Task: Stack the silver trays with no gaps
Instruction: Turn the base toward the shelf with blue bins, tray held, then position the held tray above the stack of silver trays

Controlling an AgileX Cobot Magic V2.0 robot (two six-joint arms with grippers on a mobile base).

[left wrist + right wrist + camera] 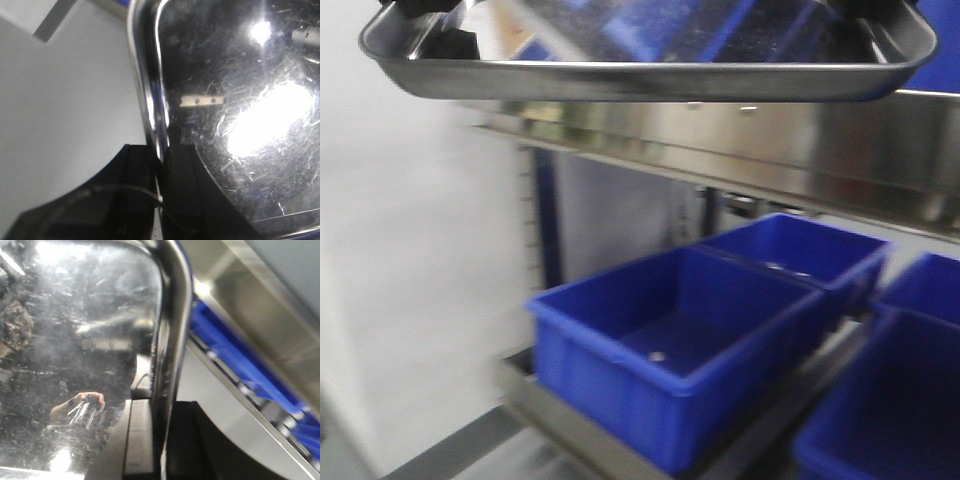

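Nearest the left wrist camera, the left gripper (161,156) was closed on the tray (240,125). One black finger (136,167) sat outside the rolled rim and the other inside, at the bottom centre of the frame. The tray floor filled the right side, scratched all over and blotched with bright glare. A plain pale surface (65,110) lay beyond the rim on the left; whether it was wall or floor could not be told.

In the right wrist view, the right gripper (161,415) likewise pinched the rim at the bottom centre, its fingers on either side of it. The tray's (75,340) scuffed mirror floor took up the left. Past the rim, blue bins (235,360) ran diagonally toward the lower right, with a steel shelf (260,305) above them.

From the front camera, the tray (650,80) hung in the air across the top of the frame, its near wall facing the lens. Just behind and below it ran the shelf (740,145), brushed and blurred. Lower, in the centre and right, stood the open bins (670,350), side by side on a steel ledge (570,430). A white wall (410,280) filled the left, meeting a grey floor (450,455) at the lower left.
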